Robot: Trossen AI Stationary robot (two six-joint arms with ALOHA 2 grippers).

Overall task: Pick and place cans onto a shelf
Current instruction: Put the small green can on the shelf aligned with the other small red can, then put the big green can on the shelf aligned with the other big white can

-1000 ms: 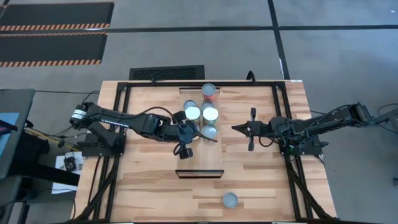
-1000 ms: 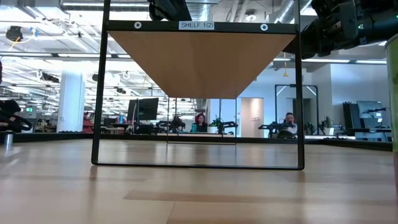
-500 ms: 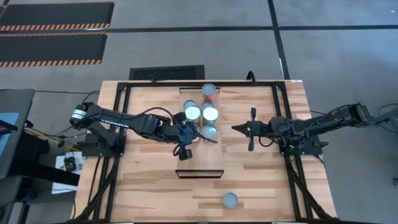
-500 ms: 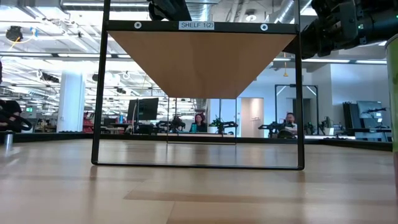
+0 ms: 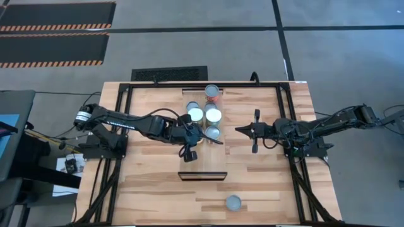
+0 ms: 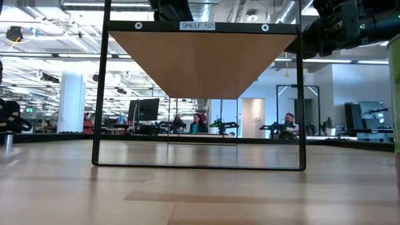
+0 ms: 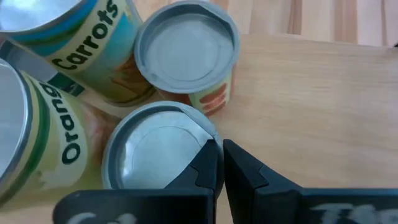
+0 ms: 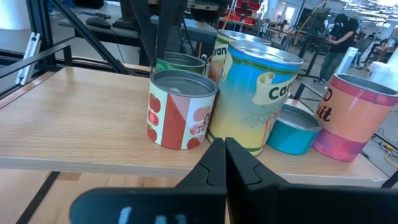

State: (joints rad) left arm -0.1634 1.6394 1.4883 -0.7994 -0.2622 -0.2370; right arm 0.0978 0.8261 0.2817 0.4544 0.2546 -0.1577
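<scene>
The shelf (image 5: 203,161) is a light-wood plank raised on a black frame at the table's middle; the low view shows its underside (image 6: 200,56). Several cans (image 5: 213,115) stand upright in a cluster on its far half. One more can (image 5: 233,202) stands on the tabletop near the front edge. My left gripper (image 5: 201,137) is shut, over the shelf at the near left of the cluster, beside a low silver-topped can (image 7: 155,149). My right gripper (image 5: 240,130) is shut and empty, just right of the shelf, facing the cans (image 8: 180,115). My left gripper's shut fingertips (image 7: 205,163) stand at the low can's rim (image 7: 198,127), slanting down from the table's left. I cannot tell whether they touch it. The can stands upright on the shelf.
The black frame rails (image 5: 120,126) run along the table's left and right sides. In the low view the shelf's front posts (image 6: 100,94) stand on the tabletop, and a green can edge (image 6: 395,94) shows at the right. Bare plank lies on the shelf's near half.
My left gripper has shifted a little toward the table's right, closer to the cluster of cans. The cans and my right arm have kept still.
</scene>
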